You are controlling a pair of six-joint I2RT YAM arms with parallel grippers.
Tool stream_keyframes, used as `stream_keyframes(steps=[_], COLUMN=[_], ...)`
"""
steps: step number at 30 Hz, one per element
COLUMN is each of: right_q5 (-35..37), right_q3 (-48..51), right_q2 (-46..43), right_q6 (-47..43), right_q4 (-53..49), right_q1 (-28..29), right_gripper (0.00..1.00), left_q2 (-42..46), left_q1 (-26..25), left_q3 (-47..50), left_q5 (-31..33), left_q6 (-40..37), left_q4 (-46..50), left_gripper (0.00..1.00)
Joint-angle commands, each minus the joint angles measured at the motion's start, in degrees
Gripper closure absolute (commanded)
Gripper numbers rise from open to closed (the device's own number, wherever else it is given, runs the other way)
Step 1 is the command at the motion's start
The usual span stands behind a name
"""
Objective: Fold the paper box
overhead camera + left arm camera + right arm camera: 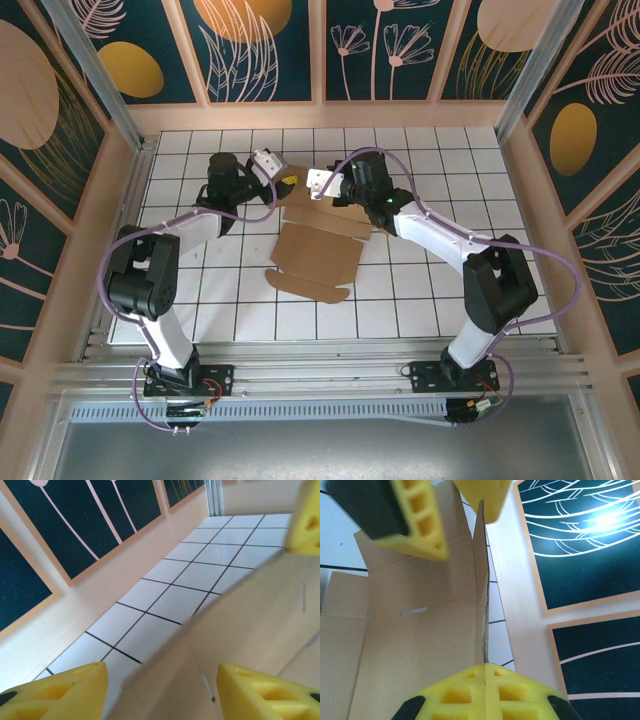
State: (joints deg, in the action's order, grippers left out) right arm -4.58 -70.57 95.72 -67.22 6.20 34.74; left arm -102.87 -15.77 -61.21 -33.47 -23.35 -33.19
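The paper box [315, 255] is a flat brown cardboard sheet lying mid-table, with its far flap raised. My right gripper [318, 183] is at that far edge. In the right wrist view it [485, 667] is shut on the thin upright edge of the flap [481, 580]. My left gripper [285, 182] comes in from the left. In the left wrist view its yellow fingers [65, 690] stand apart, with the cardboard [260, 615] running between them and touching neither. The same left fingers [415, 525] straddle the flap's top in the right wrist view.
The white tiled table surface [420, 160] extends around the sheet. The beige back wall [320, 115] stands a few tiles behind both grippers, and side walls close in left and right. Both arms' elbows [140, 280] sit near the table's front corners.
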Motion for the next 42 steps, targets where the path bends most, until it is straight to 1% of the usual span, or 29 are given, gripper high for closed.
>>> stream_keyframes(steps=[1,5,7,9,12,14,17,19,21,22,25,28,31,34,35,36,37,38,39,41,42], right_q5=[-1.26,-1.92,-1.6,-0.86,0.22,0.36,-0.06,-0.42,-0.52,-0.44,-0.33,-0.61,0.2,2.13,3.8,4.82,5.19,5.19,5.07,3.41,2.93], right_q3=[0.77,1.64,1.75,1.99,2.18,2.36,2.79,3.22,3.41,3.42,2.4,0.55,-1.29,-1.42,-0.97,-0.54,-0.13,-0.01,-0.1,-0.14,-0.02], right_q2=[-2.56,-2.7,-2.59,-2.4,-2.12,-2.08,-2.04,-1.98,-1.66,-1.55,-1.04,-0.21,1.48,2.36,2.39,2.21,1.74,1.14,0.64,-0.71,-1.22], right_q6=[0.12,0.02,-0.02,-0.22,-0.85,-0.99,-0.1,0.41,0.92,1.13,1.92,2.7,3.64,3.27,2.75,2.42,1.99,1.52,1.03,-0.58,-0.91], right_q4=[2.1,2.38,2.61,3.11,3.12,3.26,4.19,4.51,3.66,3.11,-0.95,-5.69,-8.12,-6.72,-5.35,-4.11,-3.0,-3.17,-3.64,-4.68,-4.01], right_q1=[0.62,0.72,0.84,1.08,1.47,1.73,1.96,2.0,1.79,1.57,0.72,-0.01,-0.61,-1.07,-1.38,-1.62,-2.04,-2.58,-2.97,-3.07,-3.1], right_gripper=[1.0,1.0,1.0,1.0,1.0,1.0,1.0,1.0,1.0,0.96,0.79,0.66,0.63,0.69,0.7,0.69,0.66,0.62,0.56,0.4,0.34], left_q2=[-3.25,-5.1,-5.74,-6.11,-5.67,-5.17,-4.73,-4.09,-3.17,-2.63,-1.12,-0.32,0.13,0.11,0.0,-0.08,-0.2,-0.19,-0.08,0.11,0.2], left_q1=[0.22,0.15,0.16,0.17,0.13,-0.04,-1.06,-2.13,-3.31,-3.88,-5.6,-6.61,-7.21,-7.69,-7.85,-7.94,-7.97,-8.05,-8.05,-8.05,-8.05], left_q3=[-3.76,-3.26,-3.47,-3.4,-2.39,-2.16,-3.03,-3.0,-1.66,-0.98,0.83,1.29,1.01,1.09,1.09,1.1,1.14,1.26,1.31,1.55,1.62], left_q5=[-1.86,-4.14,-5.66,-5.45,-4.29,-3.78,-1.66,1.35,5.34,6.86,11.89,14.02,14.45,15.24,15.81,16.34,16.87,17.2,17.3,17.3,17.32], left_q6=[-0.08,1.46,1.85,2.23,2.23,1.55,-1.73,-4.66,-7.14,-8.39,-12.76,-15.69,-17.65,-19.77,-20.67,-21.5,-22.19,-22.69,-23.02,-23.65,-23.67], left_q4=[-0.85,-4.33,-4.34,-4.25,-4.85,-4.38,-0.76,1.22,1.09,0.87,0.79,1.11,1.93,2.09,2.26,2.61,2.77,2.88,2.92,3.04,2.99], left_gripper=[0.42,0.43,0.5,0.61,0.63,0.66,0.7,0.71,0.76,0.78,0.84,0.86,0.87,0.87,0.88,0.88,0.89,0.9,0.9,0.92,0.92])
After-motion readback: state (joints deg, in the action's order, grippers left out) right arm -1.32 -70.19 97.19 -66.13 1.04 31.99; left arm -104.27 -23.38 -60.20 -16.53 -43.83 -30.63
